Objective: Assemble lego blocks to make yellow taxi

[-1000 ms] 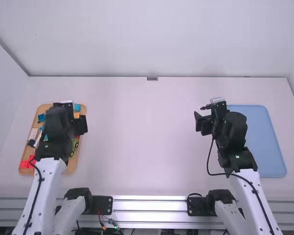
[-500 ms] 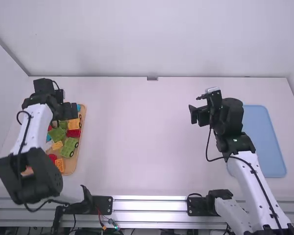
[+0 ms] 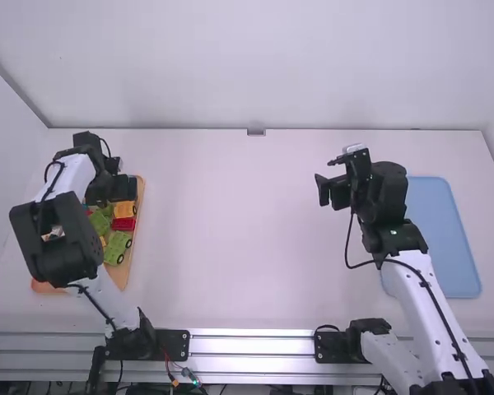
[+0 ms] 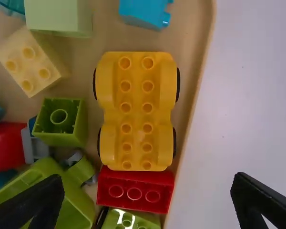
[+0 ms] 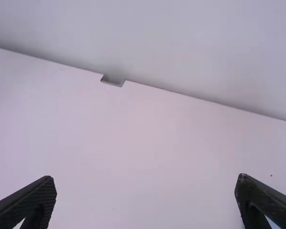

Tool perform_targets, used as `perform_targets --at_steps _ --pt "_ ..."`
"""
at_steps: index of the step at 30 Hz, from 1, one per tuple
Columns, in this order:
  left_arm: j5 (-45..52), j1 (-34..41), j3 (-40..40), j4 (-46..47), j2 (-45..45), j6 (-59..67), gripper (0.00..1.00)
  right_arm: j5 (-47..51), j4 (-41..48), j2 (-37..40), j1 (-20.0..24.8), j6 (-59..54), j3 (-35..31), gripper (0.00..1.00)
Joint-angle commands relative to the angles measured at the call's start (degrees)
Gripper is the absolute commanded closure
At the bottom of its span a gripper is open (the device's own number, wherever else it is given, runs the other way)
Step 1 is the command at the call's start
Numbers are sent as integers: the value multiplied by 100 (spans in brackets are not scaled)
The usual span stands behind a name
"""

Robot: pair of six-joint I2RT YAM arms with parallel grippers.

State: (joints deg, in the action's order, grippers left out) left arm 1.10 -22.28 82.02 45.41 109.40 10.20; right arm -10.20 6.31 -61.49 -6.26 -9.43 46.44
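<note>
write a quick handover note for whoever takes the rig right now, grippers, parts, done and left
Left gripper: open, holding nothing, over the wooden tray.
Right gripper: open, holding nothing, above the table, left of the blue tray.
Parts: yellow wheeled base in the wooden tray, beside the red block; pale yellow block also there.
Done: no taxi assembly visible; nothing sits on the base's studs.
Left: probably grasp the base, bring it out, then add blocks.
</note>
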Motion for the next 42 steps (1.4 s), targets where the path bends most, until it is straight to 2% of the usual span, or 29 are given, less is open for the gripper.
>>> perform_targets --at_steps 1,8,12,15,20,30,35,42 --pt "83 -22 -17 7 22 83 7 -33 -28 -28 -20 17 236 1" --pt "-114 -26 -339 -310 22 79 7 -31 -37 -28 -11 20 236 1" --pt "-66 -28 -509 -557 22 74 17 -31 -118 -28 -11 24 236 1" --pt "-72 -28 -581 -603 22 76 12 -33 -138 -28 -11 22 236 1" --pt "-214 -28 -748 -826 22 28 13 -31 -142 -28 -15 17 236 1" --pt "-164 -310 -1005 -1163 22 -136 25 -31 -181 -28 -11 20 236 1" --pt "586 -522 -1049 -1215 22 315 25 -46 -289 -28 -35 20 236 1" --pt "599 -463 -1121 -1364 22 341 19 17 -306 -28 -179 17 236 1"
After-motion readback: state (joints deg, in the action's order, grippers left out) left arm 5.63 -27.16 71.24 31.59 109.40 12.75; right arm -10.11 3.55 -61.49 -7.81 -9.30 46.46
